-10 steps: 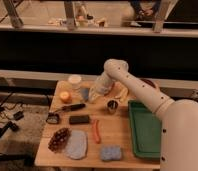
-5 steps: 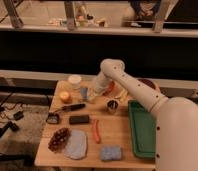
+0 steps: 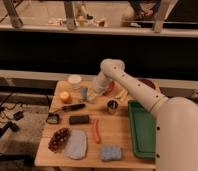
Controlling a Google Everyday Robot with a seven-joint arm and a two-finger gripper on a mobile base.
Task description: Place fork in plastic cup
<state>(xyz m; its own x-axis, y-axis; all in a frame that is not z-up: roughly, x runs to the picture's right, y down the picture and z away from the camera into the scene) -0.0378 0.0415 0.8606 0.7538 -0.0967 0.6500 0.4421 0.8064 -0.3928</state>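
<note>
1. arm [image 3: 137, 90]: white. It rises from the lower right of the frame and bends down to the table's upper middle, elbow high, probably so the wrist can come at the cup [image 3: 84, 93] from above.
2. table [image 3: 119, 135]: wooden, centre of the frame. It carries every item below.
3. tray [image 3: 142, 127]: green, on the table's right side, well apart from the work.
4. cloth [image 3: 76, 145]: grey-blue, lower left, with grapes [image 3: 59, 139] against its left edge.
5. tub [image 3: 74, 80]: white and round, in the table's upper left corner, just behind the cup. It is not the target.
6. sponge [image 3: 111, 152]: blue, lower middle, out of the way.
7. orange [image 3: 65, 96]: near the cup, on its left.
8. gripper [image 3: 93, 95]: low, just beside the cup's right wall. It is mostly closed; contact cannot be told, nor whether it is carrying anything. The fork cannot be made out.
9. cup: light blue and upright, mouth up to take the fork. It stands in the upper left-centre of the table, between the orange and the gripper.
10. metal cup [image 3: 112, 106]: dark, near the gripper at its lower right. It could be mistaken for the target.
11. utensil [image 3: 69, 107]: dark-handled, lying flat below the orange. Its kind is unclear.
</note>
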